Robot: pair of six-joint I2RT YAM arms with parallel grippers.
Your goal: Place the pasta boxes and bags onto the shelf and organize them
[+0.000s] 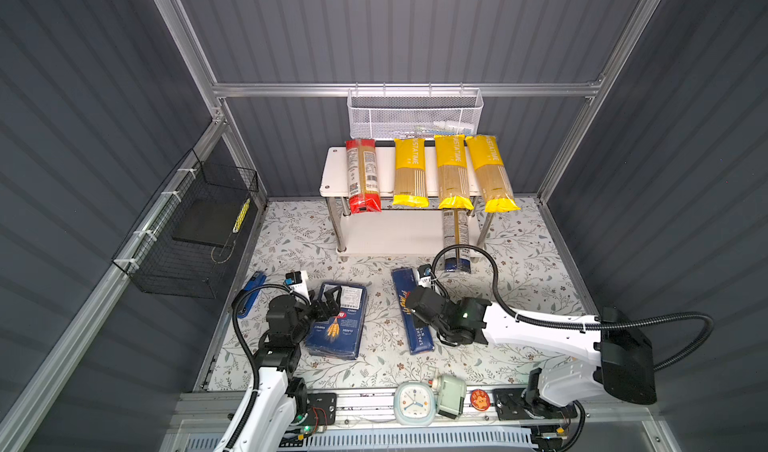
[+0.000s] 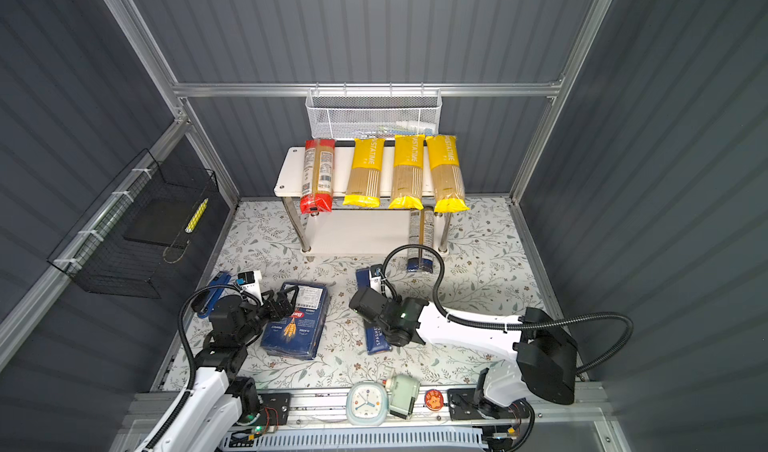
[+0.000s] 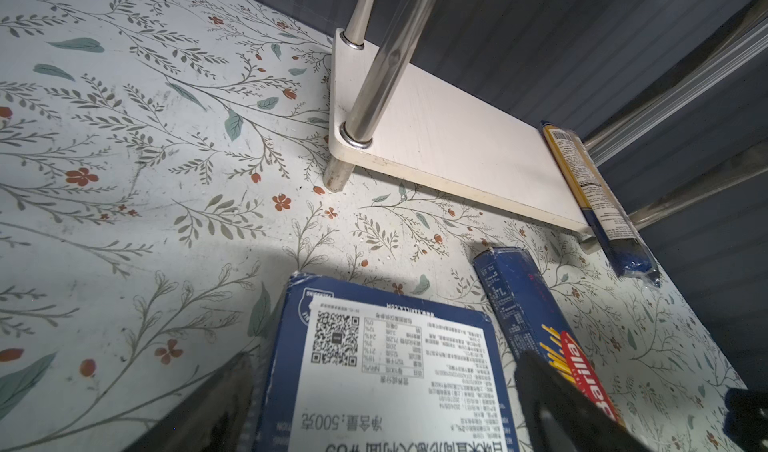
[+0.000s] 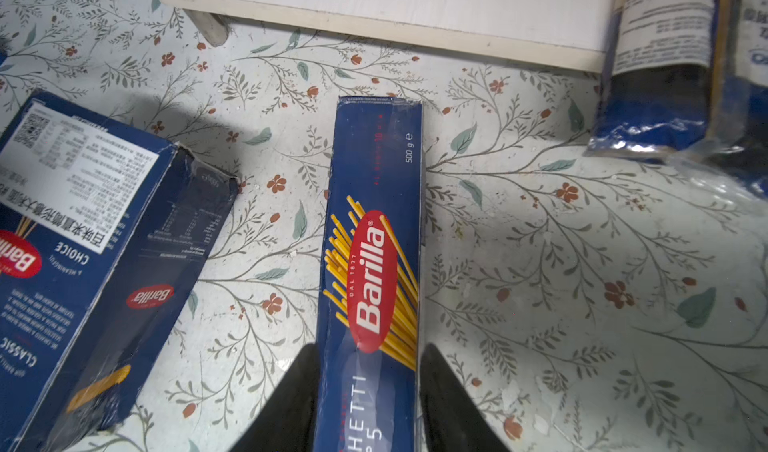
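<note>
Left gripper hangs with jaws spread astride the wide box, dark blue Barilla, flat on the floral mat. Right gripper opens above the narrow box, marked Spaghetti n.5. Behind, the shelf carries 1 red-ended bag and 3 yellow bags on top, 1 dark-ended bag below.

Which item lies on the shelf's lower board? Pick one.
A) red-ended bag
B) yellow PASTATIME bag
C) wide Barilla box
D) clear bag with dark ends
D: the clear bag with dark ends lies on the lower board of the shelf, its near end overhanging the front edge.
</note>
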